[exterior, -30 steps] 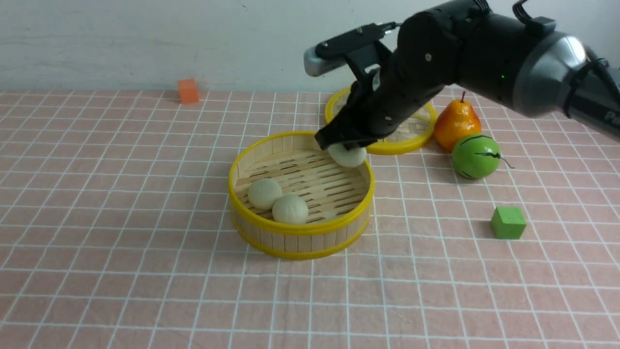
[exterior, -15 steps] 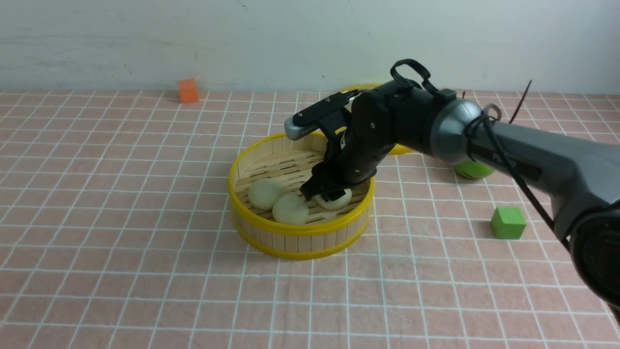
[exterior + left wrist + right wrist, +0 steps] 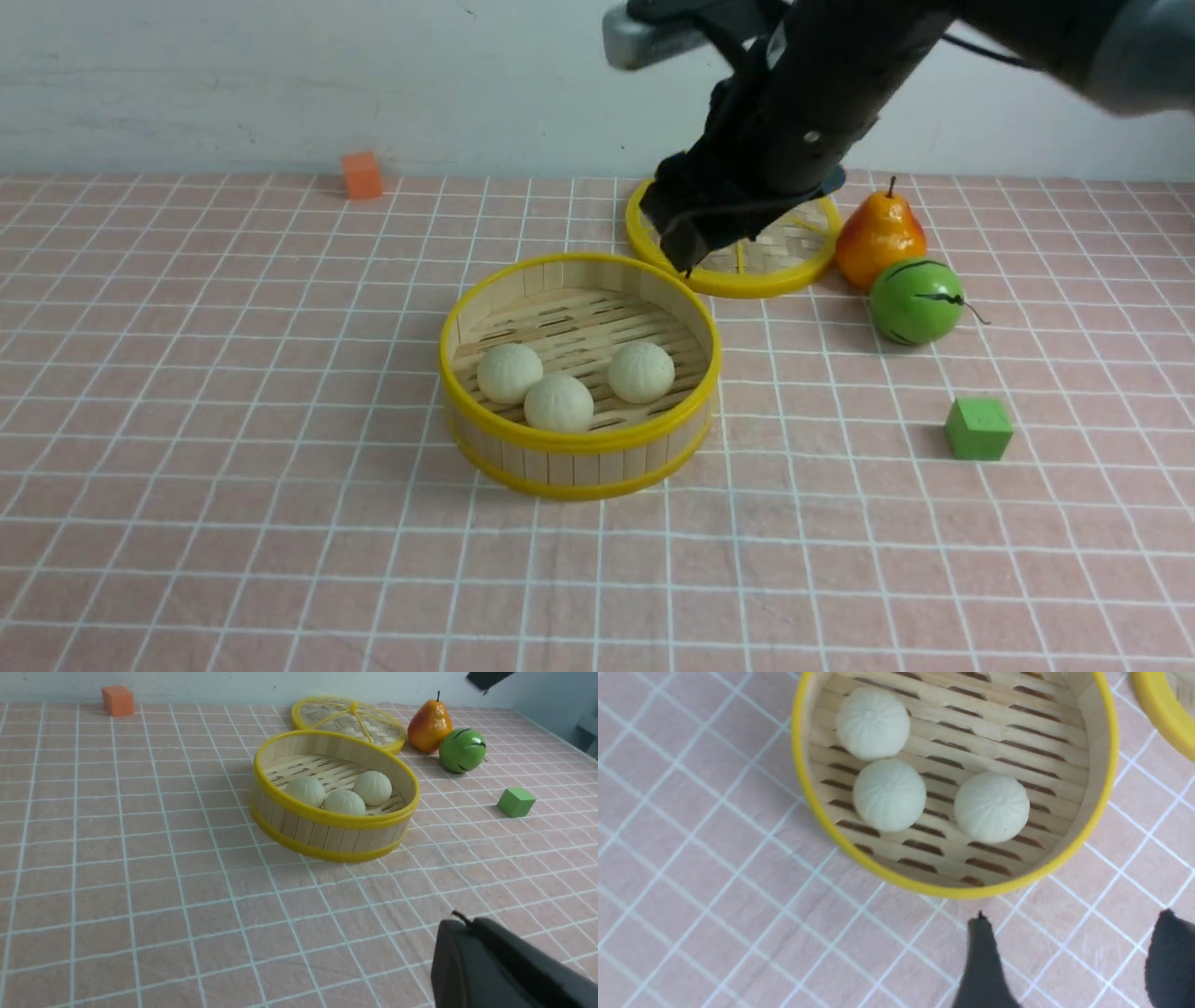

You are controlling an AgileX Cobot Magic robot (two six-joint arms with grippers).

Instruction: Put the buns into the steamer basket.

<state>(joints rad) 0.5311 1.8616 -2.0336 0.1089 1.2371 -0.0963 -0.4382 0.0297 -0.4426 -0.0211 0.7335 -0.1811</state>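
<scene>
Buns (image 3: 560, 403) all three inside the steamer basket (image 3: 579, 441) mid-table (image 3: 233, 467), right tool (image 3: 1073, 933) above the lid (image 3: 794, 245) behind, spread wide, holding nothing, left tool (image 3: 504, 970) closed, pear (image 3: 878, 238), green melon ball (image 3: 917, 301), green cube (image 3: 978, 428) to the right

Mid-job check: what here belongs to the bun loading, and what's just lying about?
Job: buns, steamer basket.
Lying about: lid, pear, green melon ball, green cube, orange cube.
</scene>
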